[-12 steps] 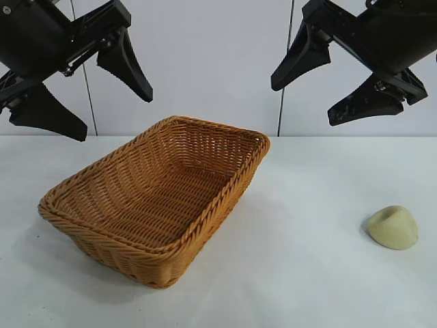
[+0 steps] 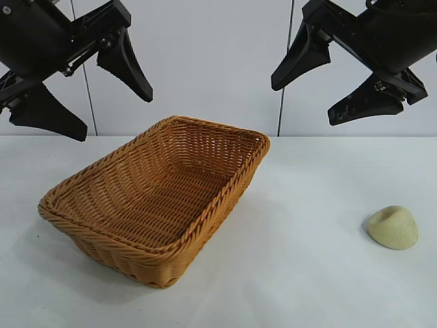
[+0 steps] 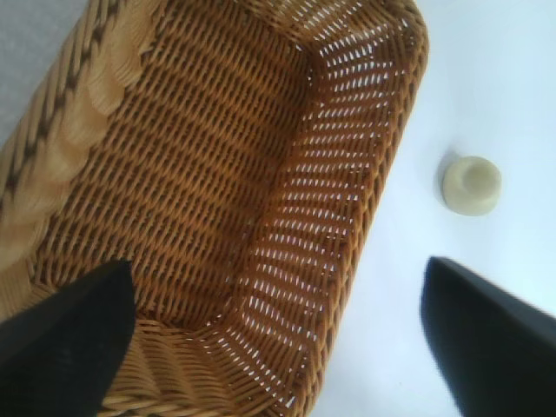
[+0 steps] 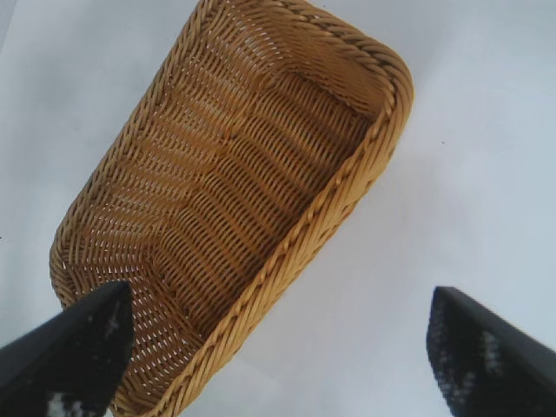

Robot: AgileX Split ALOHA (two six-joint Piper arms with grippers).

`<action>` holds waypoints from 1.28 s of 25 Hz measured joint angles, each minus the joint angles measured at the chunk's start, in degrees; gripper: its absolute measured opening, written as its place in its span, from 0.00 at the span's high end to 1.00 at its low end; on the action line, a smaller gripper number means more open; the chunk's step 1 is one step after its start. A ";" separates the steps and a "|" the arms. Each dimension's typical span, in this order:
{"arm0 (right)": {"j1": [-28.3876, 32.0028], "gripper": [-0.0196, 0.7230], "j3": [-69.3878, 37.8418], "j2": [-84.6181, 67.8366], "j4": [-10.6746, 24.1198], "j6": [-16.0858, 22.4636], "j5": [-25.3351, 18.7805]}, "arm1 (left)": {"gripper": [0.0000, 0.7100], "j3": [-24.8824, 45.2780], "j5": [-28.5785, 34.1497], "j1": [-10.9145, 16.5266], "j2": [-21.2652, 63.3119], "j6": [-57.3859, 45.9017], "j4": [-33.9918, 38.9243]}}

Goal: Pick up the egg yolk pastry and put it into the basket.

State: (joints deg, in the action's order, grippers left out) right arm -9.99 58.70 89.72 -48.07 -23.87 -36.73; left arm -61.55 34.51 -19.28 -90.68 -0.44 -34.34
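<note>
The egg yolk pastry (image 2: 393, 227), a small pale yellow lump with a dent, lies on the white table at the right. It also shows in the left wrist view (image 3: 472, 184), beside the basket. The orange-brown wicker basket (image 2: 198, 205) stands empty left of centre; it also shows in the left wrist view (image 3: 382, 174) and the right wrist view (image 4: 347, 182). My left gripper (image 2: 113, 111) hangs open high above the basket's left end. My right gripper (image 2: 302, 104) hangs open high above the table, between basket and pastry. Both are empty.
The white table (image 2: 307, 273) runs under everything, with a pale wall behind. Nothing else stands on it.
</note>
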 joint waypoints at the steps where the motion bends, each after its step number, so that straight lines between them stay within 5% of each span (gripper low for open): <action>1: 0.00 0.09 0.00 0.00 0.00 0.00 0.00 | 0.09 0.00 0.00 0.00 0.00 0.00 0.00; 18: 0.00 0.09 0.00 0.00 0.00 0.00 0.05 | 0.09 0.00 0.36 0.00 0.65 -1.81 0.47; 23: 0.00 0.09 0.00 0.00 0.00 0.00 0.26 | 0.09 0.00 3.78 -0.22 5.70 -10.56 5.46; 26: 0.00 0.09 0.00 0.00 0.00 0.00 0.26 | 0.09 0.27 4.55 -2.37 9.23 -18.44 11.38; 32: 0.00 0.09 0.00 0.00 0.00 0.00 0.44 | 0.09 1.16 8.78 -11.21 11.37 -41.53 28.49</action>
State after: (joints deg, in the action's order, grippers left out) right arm -9.99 58.70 89.72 -48.07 -23.87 -36.29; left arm -60.38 43.29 -30.49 -79.30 -41.97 -5.86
